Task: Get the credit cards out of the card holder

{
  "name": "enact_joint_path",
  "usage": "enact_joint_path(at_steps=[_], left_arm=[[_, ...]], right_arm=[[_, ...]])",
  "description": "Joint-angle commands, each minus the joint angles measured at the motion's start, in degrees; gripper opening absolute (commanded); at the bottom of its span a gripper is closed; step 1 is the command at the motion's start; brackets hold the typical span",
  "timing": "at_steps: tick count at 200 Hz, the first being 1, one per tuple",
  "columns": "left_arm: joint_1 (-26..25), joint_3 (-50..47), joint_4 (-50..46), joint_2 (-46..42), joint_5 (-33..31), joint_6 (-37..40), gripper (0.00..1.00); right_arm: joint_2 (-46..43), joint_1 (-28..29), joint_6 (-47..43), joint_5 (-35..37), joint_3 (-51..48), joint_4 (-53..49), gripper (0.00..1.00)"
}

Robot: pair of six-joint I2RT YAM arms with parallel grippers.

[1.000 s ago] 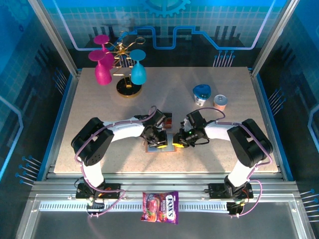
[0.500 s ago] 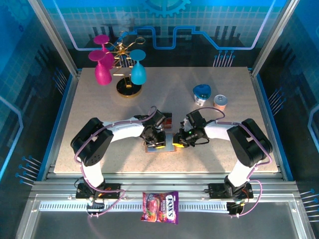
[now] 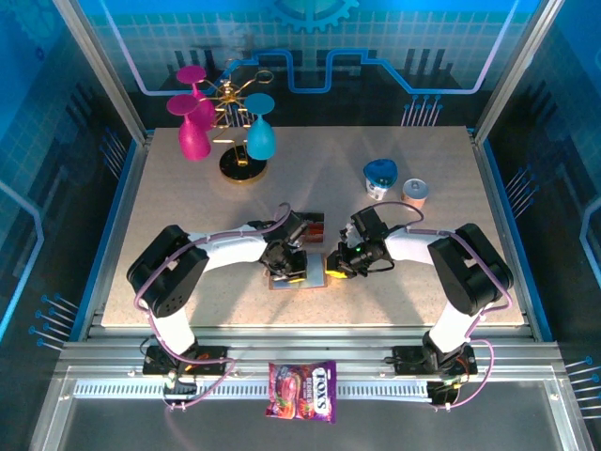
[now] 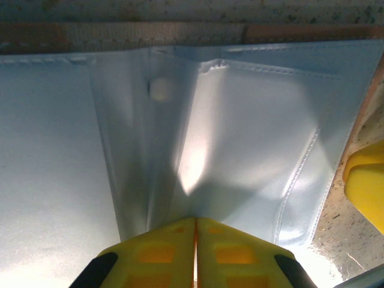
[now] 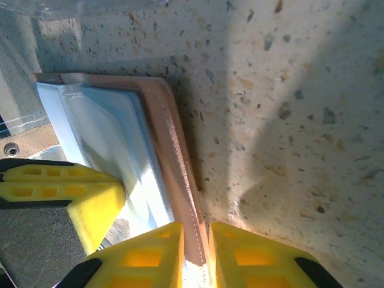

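The card holder (image 3: 310, 278) lies open on the table between the two arms, brown edges round grey-blue pockets (image 4: 252, 132). My left gripper (image 3: 287, 267) is over it. Its yellow jaws (image 4: 195, 221) are shut, tips pressed against a fold of the pocket lining, and nothing shows between them. My right gripper (image 3: 335, 272) is closing on the holder's brown stitched edge (image 5: 162, 138), which runs between its jaws (image 5: 195, 240). A small open box with red things in it stands on the table just behind the left wrist. Whether cards sit in the pockets cannot be told.
A gold rack (image 3: 240, 164) with two pink goblets (image 3: 193, 132) and a blue goblet (image 3: 260, 136) stands at the back left. A blue-lidded tub (image 3: 380, 176) and a small pink-topped can (image 3: 415, 192) stand at the back right. A purple-red candy packet (image 3: 302, 391) lies on the rail below the table.
My left gripper has shifted slightly left and back over the open holder, its elbow swinging outward. The right gripper has kept its place at the edge.
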Motion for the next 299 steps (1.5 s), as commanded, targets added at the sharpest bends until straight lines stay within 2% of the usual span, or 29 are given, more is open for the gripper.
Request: enact_joint_path(at_steps=[1, 59, 91, 136, 189, 244, 299], left_arm=[[0.51, -1.66, 0.36, 0.1, 0.79, -0.81, 0.09], [0.54, -2.01, 1.3, 1.2, 1.84, -0.99, 0.1], [0.48, -2.06, 1.2, 1.23, 1.72, -0.91, 0.09], [0.48, -1.88, 1.28, 0.71, 1.76, -0.92, 0.09], [0.55, -0.86, 2.05, -4.83, -0.6, 0.57, 0.11], [2.54, -0.01, 0.26, -12.63, -6.4, 5.15, 0.17], [9.98, -4.91, -1.59, -22.39, -12.57, 10.04, 0.37]], right_arm=[[-0.54, 0.74, 0.14, -0.91, 0.78, 0.47, 0.17], [-0.06, 2.18, 2.27, -3.6, 0.87, 4.81, 0.09], [2.22, 3.27, 2.23, -3.61, 1.58, 4.46, 0.1], [4.93, 3.99, -0.66, 0.09, 3.3, -1.21, 0.1], [1.27, 3.57, -0.96, 1.16, 3.19, -1.31, 0.11], [-6.26, -1.46, -3.09, 2.2, 1.63, -3.28, 0.16], [-12.76, -9.68, -9.04, 4.53, -0.2, -9.91, 0.24]])
